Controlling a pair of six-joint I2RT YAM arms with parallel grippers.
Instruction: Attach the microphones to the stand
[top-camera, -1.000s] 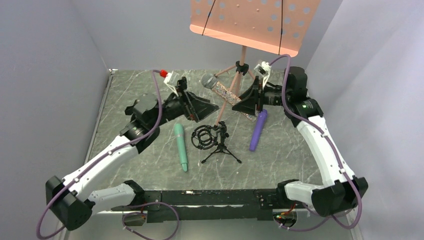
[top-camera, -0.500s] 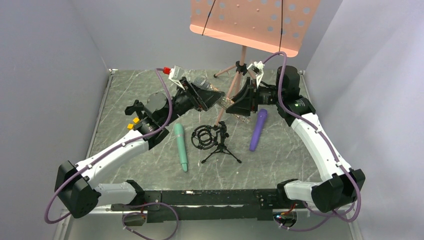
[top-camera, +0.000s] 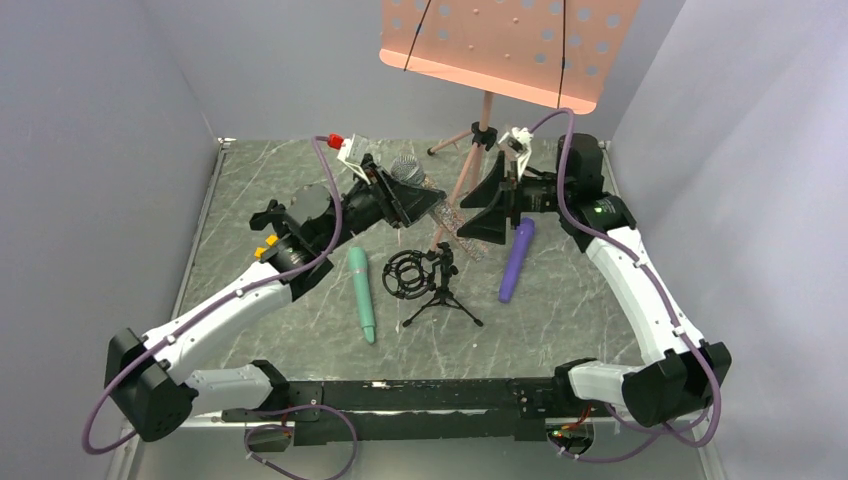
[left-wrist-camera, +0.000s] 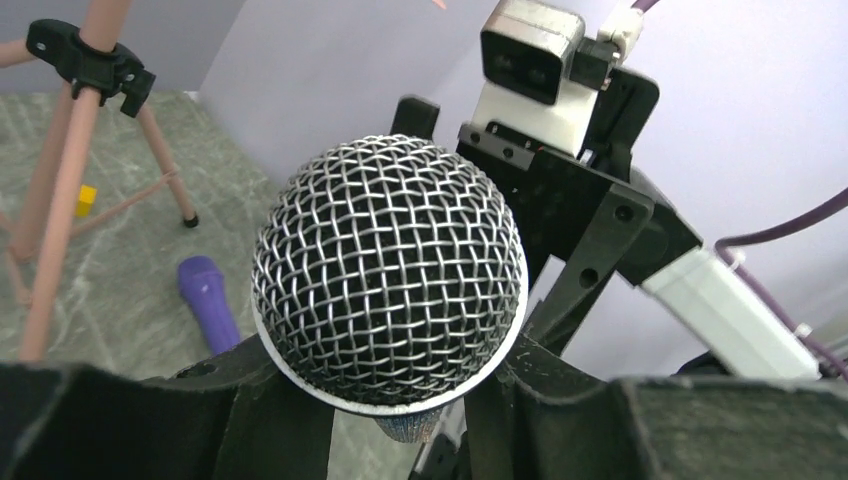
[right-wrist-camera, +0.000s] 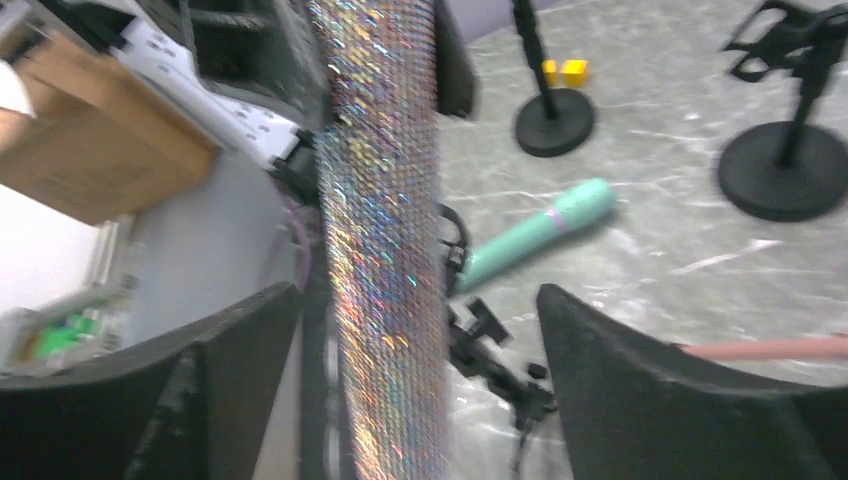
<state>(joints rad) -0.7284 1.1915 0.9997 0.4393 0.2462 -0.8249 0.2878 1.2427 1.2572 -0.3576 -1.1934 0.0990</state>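
The glittery microphone is clamped below its head in the left end effector; the right end effector gapes around it.

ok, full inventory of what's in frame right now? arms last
table: one, grey marble, under everything
glittery microphone: one, silver-pink with grey mesh head, raised in the air, tilted
tripod stand: one, black, ring mount, mid-table
mint microphone: one, mint green, lying left of the tripod stand
purple microphone: one, purple, lying right of it
music stand: one, pink, at the back
yellow blocks: three, yellow, on the table
round-base posts: two, black, right wrist view only
left gripper: black, closed round the glittery microphone below its head
right gripper: black, jaws open either side of its body
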